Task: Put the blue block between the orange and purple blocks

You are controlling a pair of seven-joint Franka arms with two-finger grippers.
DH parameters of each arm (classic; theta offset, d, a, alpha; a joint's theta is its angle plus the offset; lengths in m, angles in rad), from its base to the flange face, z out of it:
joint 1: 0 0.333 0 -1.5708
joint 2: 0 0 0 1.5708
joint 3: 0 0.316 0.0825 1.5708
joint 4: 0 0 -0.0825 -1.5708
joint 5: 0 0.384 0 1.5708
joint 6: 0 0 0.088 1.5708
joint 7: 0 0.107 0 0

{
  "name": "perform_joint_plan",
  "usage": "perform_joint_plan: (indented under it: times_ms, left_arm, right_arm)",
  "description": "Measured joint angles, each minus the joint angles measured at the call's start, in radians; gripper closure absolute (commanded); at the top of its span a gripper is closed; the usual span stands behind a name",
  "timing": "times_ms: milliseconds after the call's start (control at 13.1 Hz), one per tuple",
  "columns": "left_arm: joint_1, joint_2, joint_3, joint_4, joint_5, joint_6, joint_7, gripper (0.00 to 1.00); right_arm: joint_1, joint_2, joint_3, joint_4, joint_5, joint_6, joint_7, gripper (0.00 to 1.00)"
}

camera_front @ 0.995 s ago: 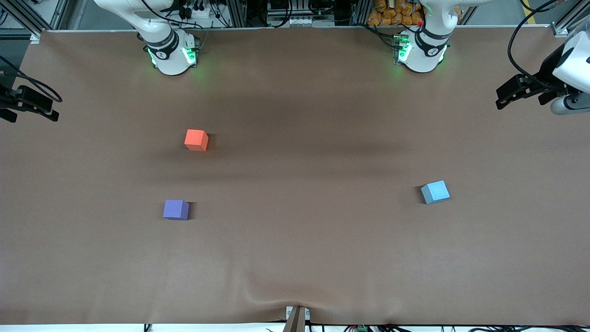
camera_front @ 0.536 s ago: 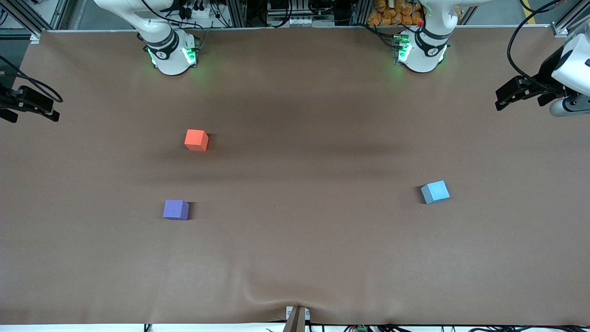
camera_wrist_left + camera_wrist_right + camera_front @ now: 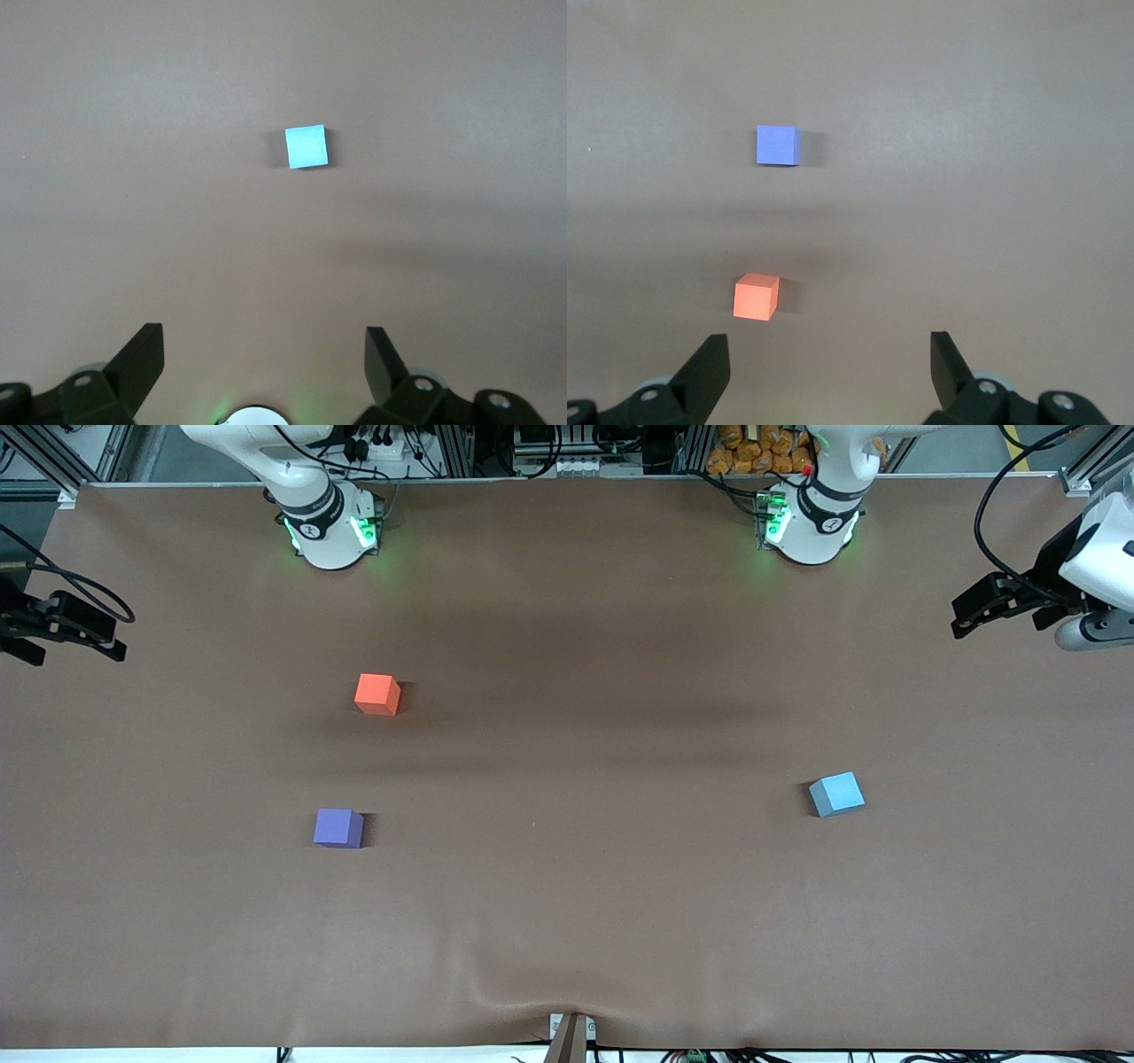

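Purple block (image 3: 337, 828): nearest to you of the three, a violet matte cube with crisp edges, flat on the surface (image 3: 567, 921) toward the right arm's end. In the right wrist view (image 3: 777, 145) it sits apart from the orange one.
Blue block (image 3: 836, 794): your task piece, a light sky-blue matte cube, the same size as the other two. It lies toward the left arm's end, a little farther from you than the purple block, turned slightly askew, well apart from both others. The left wrist view (image 3: 306, 146) shows its top face square and plain, with nothing touching it.
Orange block (image 3: 377, 693): bright orange-red matte cube, farther from you than the purple block and toward the same end (image 3: 757, 297). You can see open surface between these two.
Surface: a brown, dull covering, with a soft ripple at the edge closest to you.
Left tool (image 3: 1005, 602): up in the air over the left arm's end of the surface, its black fingers (image 3: 142, 354) spread wide, gripping nothing.
Right tool (image 3: 66, 629): up over the right arm's end of the surface, fingers (image 3: 709, 363) likewise spread wide, holding nothing.
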Motion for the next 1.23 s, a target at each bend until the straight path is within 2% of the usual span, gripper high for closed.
perform_joint_plan:
  times_ms: [842,1072,1225]
  left_arm:
    - [0.018,0.015,0.004,-0.008,0.0,0.038,0.0,0.0]
    - [0.022,0.036,0.004,-0.051,0.0,0.105,0.0,0.0]
    - [0.022,0.043,0.004,-0.111,0.0,0.181,0.0,0.0]
  right_arm:
    - [-0.002,0.001,-0.007,0.0,0.0,0.01,0.0,0.0]
    - [0.001,0.003,-0.005,0.0,0.0,0.013,0.0,0.0]
    - [0.006,0.003,-0.002,0.0,0.0,0.014,0.0,0.0]
